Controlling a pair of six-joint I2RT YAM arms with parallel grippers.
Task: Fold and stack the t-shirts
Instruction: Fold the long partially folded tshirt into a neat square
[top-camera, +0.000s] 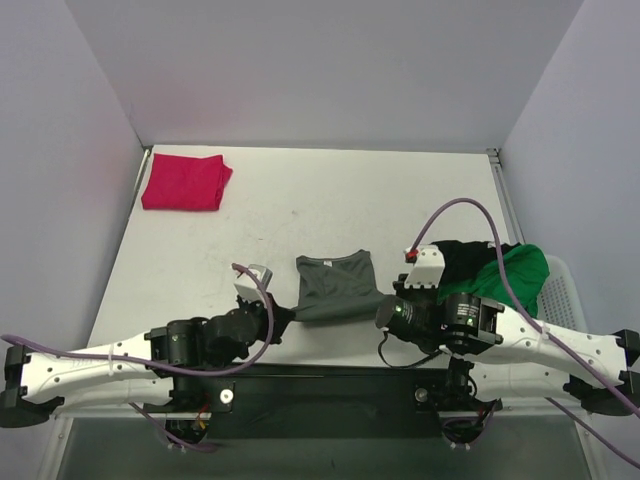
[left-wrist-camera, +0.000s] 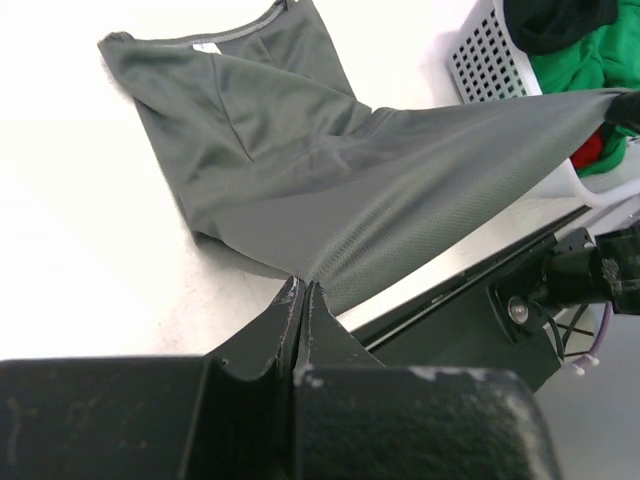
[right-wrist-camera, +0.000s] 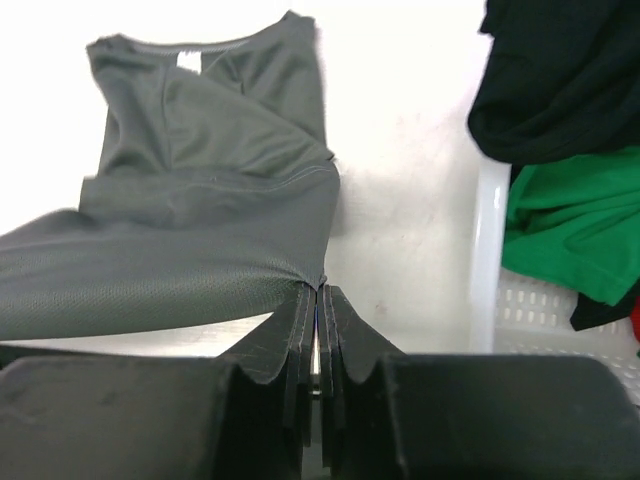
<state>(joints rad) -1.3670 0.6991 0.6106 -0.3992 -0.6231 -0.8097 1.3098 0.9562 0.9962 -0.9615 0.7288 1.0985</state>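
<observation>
The dark grey-green t-shirt (top-camera: 335, 285) lies at the table's near middle, its collar toward the far side. It also shows in the left wrist view (left-wrist-camera: 300, 170) and the right wrist view (right-wrist-camera: 210, 200). My left gripper (top-camera: 283, 318) is shut on its near left hem corner (left-wrist-camera: 302, 280). My right gripper (top-camera: 383, 310) is shut on its near right hem corner (right-wrist-camera: 318, 285). The hem is lifted and stretched taut between them. The magenta-red t-shirt (top-camera: 185, 182) lies folded at the far left. The black t-shirt (top-camera: 470, 258) and the bright green t-shirt (top-camera: 518, 275) sit in the basket.
The white plastic basket (top-camera: 562, 295) stands at the right edge of the table, beside my right arm; it shows in the left wrist view (left-wrist-camera: 490, 55) and the right wrist view (right-wrist-camera: 490, 280). The table's dark near edge (top-camera: 330, 375) runs below the grippers.
</observation>
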